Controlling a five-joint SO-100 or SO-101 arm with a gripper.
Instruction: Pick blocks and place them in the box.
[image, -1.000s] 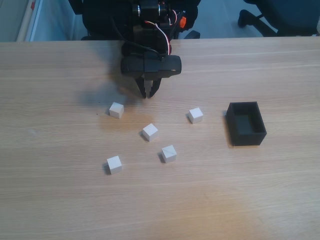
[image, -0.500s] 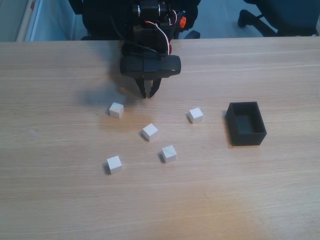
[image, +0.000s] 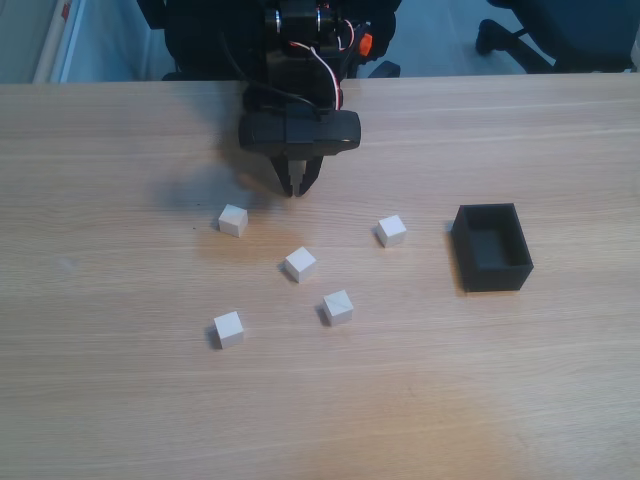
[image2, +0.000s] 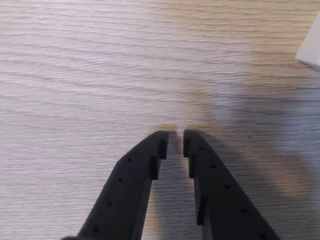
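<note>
In the wrist view a white block (image2: 311, 49) is cut off by the right edge, only one corner of it showing; the two black fingers (image2: 127, 190) run out past the bottom edge, so their base is unseen. In the fixed view the arm (image: 300, 40) is cropped by the top edge; a chair (image: 560, 28) at top right is cut off too; the box (image: 492, 270) hides part of its own floor behind its near wall.

Wooden table (image: 500, 400), office chair (image: 560, 25)
</note>
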